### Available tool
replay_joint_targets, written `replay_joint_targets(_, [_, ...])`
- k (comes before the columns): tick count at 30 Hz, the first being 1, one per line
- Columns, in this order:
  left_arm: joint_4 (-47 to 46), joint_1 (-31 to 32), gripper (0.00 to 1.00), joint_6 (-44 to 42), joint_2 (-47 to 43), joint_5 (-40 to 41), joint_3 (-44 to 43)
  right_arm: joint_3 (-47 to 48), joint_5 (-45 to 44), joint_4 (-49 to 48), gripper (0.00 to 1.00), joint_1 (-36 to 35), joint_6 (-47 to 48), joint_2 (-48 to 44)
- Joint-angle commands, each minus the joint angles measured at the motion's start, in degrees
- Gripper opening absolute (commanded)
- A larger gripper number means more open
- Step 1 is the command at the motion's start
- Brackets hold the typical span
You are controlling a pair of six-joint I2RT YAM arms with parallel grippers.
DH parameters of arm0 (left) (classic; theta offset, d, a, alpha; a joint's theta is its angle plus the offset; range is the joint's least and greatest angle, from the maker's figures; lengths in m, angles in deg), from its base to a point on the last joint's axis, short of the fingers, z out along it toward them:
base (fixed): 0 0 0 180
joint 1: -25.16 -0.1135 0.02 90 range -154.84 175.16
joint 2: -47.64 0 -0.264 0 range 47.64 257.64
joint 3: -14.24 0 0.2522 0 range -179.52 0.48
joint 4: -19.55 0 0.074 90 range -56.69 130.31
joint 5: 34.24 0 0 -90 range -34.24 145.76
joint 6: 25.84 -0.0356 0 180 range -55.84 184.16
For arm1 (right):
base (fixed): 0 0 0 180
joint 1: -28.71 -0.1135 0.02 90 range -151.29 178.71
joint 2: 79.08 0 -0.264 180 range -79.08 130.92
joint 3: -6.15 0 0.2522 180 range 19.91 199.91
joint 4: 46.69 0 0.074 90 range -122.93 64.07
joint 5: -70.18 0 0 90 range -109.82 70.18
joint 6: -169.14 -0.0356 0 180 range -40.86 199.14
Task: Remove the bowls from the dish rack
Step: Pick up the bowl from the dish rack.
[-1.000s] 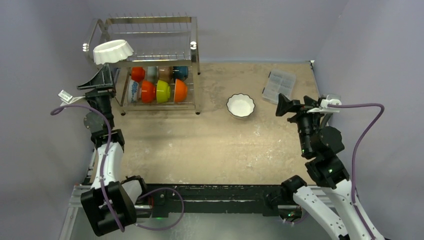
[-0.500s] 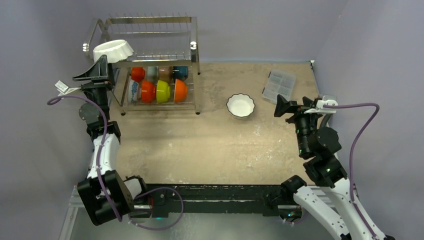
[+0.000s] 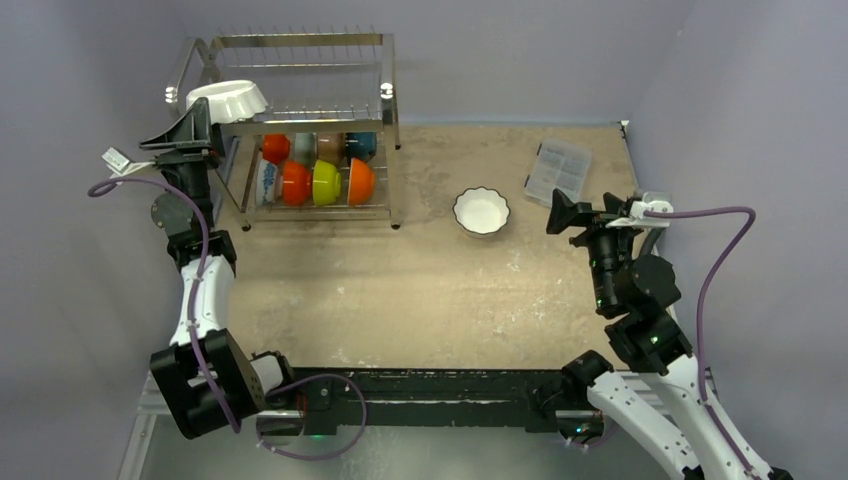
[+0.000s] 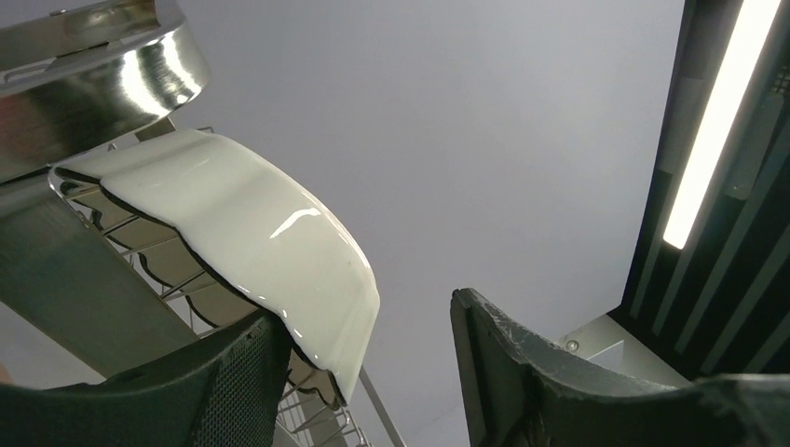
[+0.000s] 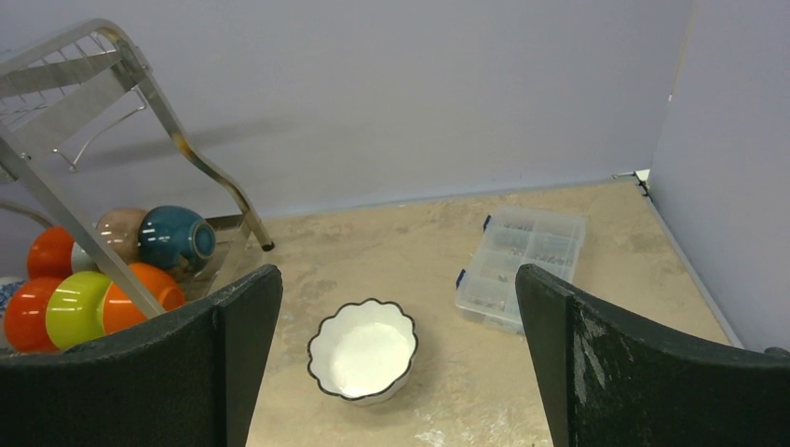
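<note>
Left tool (image 3: 196,127): agape at white bowl (image 4: 233,214) on dish rack (image 3: 300,39), contact unclear. Right tool (image 5: 398,279): agape, empty, above counter (image 3: 400,290).

**First speaker:** How does the left arm stand?

**Second speaker:** The left arm (image 3: 203,290) rises from its base at the near left corner and reaches far forward, nearly straight. Its wrist tips upward, so the left gripper (image 3: 203,118) points up and away from the base. Its jaws are spread wide.

**First speaker:** And the right?

**Second speaker:** The right arm (image 3: 640,300) is bent at the elbow and sits closer to its base. The right gripper (image 3: 558,212) is held roughly level, aimed left and forward. Its two black fingers (image 5: 233,363) stand well apart.
</note>
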Motion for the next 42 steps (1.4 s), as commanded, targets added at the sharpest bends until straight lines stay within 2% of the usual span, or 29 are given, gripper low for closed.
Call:
replay_joint_targets(1, [-2.44, -0.56, 0.59, 3.02, 0.87, 1.58, -3.29, -0.46, -1.38, -2.8, 0.99, -0.39, 1.03, -0.15])
replay_joint_targets(9, [-3.08, -0.43, 0.51, 4.85, 3.08, 2.92, -5.02, -0.54, -1.52, -2.89, 0.99, -0.48, 1.16, 0.08])
replay_joint_targets(26, [-0.84, 0.83, 0.45, 4.54, 8.44, 1.5, -9.17, -1.29, -2.13, -3.2, 0.99, -0.74, 1.27, -1.01])
replay_joint_targets(36, [-3.74, 2.13, 0.27, 5.04, 11.54, 1.01, -13.59, -1.74, -2.46, -3.32, 0.99, -0.85, 1.38, -1.58])
replay_joint_targets(42, [-6.03, 2.88, 0.12, 6.08, 14.05, 0.71, -17.04, -1.98, -2.49, -3.5, 0.99, -0.92, 1.46, -1.81])
